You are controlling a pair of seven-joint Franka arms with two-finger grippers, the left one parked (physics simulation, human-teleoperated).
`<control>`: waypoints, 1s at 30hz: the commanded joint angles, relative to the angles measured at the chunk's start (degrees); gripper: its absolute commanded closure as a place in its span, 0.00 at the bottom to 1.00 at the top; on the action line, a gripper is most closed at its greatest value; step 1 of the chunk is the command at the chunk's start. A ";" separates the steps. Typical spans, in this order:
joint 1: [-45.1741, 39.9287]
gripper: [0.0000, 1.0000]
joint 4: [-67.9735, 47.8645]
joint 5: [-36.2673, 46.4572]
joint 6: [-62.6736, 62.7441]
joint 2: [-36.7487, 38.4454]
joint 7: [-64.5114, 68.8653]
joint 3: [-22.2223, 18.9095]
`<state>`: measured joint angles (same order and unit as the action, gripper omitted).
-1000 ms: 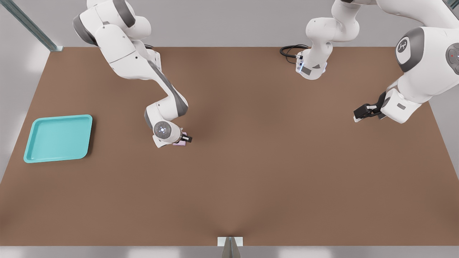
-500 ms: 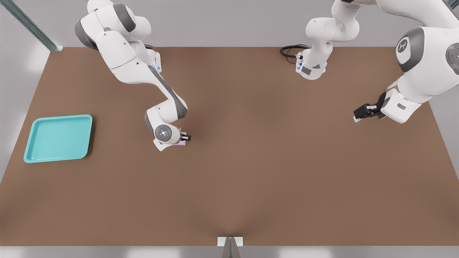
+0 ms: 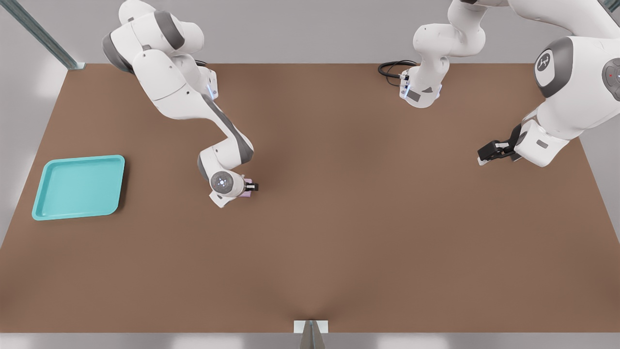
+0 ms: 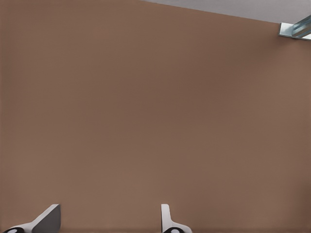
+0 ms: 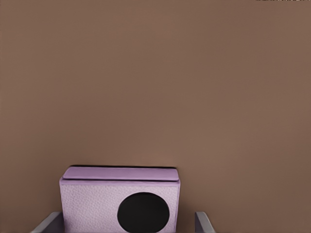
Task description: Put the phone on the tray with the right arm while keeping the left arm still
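Note:
The lilac-pink phone (image 3: 246,194) lies on the brown table left of centre in the front view, mostly hidden under the right arm's wrist. My gripper (image 3: 248,187) is low over it, open. In the right wrist view the phone (image 5: 120,201) shows one black round lens and sits between the two grey fingertips (image 5: 204,224), with a small gap on one side; the gripper (image 5: 126,228) straddles it. The turquoise tray (image 3: 77,189) rests flat near the table's edge on the front view's left, well apart from the phone.
A black cable (image 3: 393,68) loops at the table's far edge beside the other arm's base. A metal post (image 3: 310,334) stands at the near edge, and a metal rail (image 3: 38,34) at the far left corner. Bare brown table lies between phone and tray.
The right arm's wrist has sunk lower onto the phone, and its elbow and shoulder links have shifted slightly. Phone and tray have stayed in place.

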<state>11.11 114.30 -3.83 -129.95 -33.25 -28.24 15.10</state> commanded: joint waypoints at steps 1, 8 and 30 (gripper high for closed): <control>-0.13 0.00 -0.04 0.05 -0.83 -0.06 5.21 0.01; -0.13 0.15 -0.04 0.05 -0.65 0.12 5.21 0.01; -4.43 0.25 -0.75 0.05 4.70 5.03 10.13 0.01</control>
<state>7.23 113.66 -3.50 -128.32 -28.60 -23.20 15.12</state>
